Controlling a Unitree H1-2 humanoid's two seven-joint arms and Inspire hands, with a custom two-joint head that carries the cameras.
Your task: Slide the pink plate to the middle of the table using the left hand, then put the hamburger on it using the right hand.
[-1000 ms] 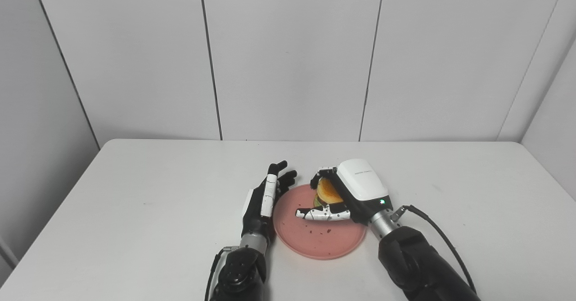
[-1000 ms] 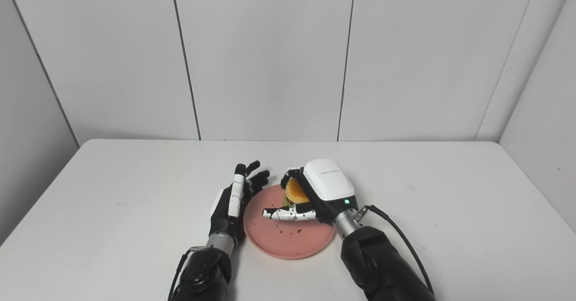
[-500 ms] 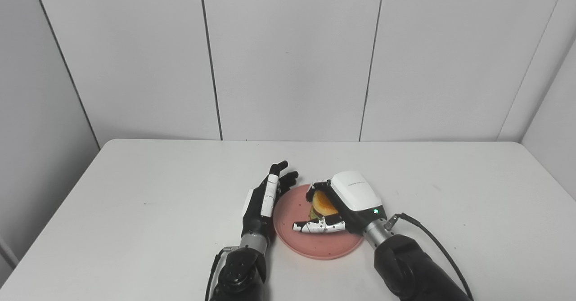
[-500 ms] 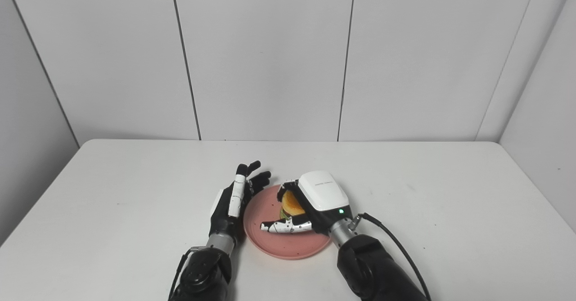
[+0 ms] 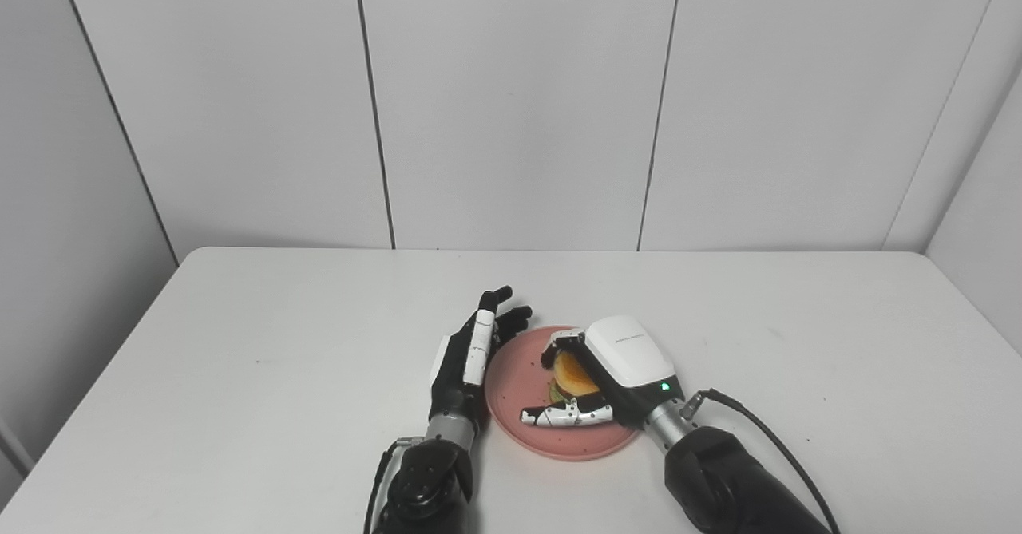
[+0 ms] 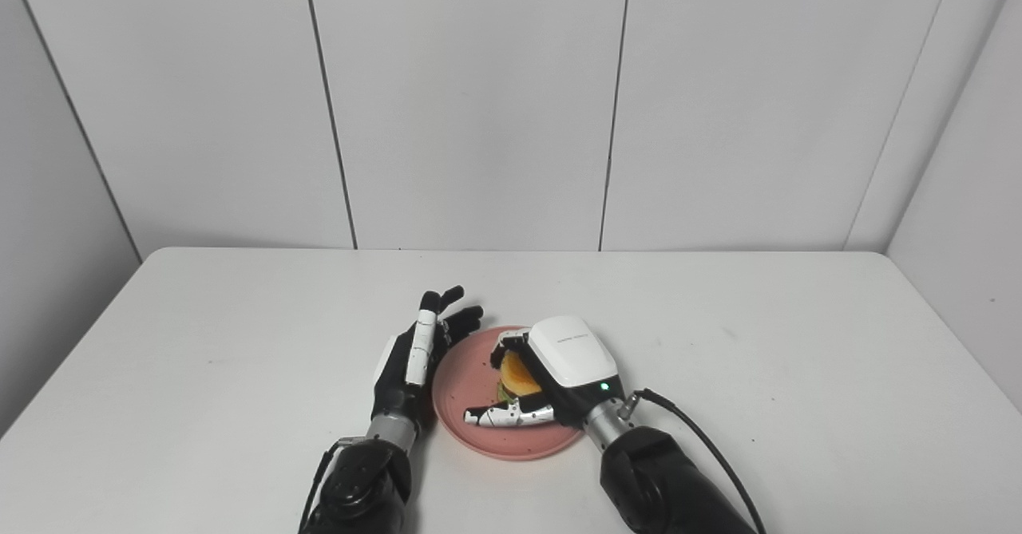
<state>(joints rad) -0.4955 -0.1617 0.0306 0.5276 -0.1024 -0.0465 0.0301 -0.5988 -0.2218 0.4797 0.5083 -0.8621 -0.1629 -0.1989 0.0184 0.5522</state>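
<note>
right hand (image 5: 595, 374) clutching hamburger (image 5: 573, 373) over pink plate (image 5: 519, 390) | left hand (image 5: 471, 350) spread beside rim | set flat, then let go

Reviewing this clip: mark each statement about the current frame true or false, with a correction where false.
1. The right hand is closed on the hamburger. True.
2. The hamburger is over the pink plate. True.
3. The left hand holds the hamburger. False: it holds nothing, fingers spread, at the plate's left rim.
4. The pink plate sits at the table's far right corner. False: it lies near the middle, toward the near edge.
5. The right hand is off the table entirely. False: it is over the plate.
</note>
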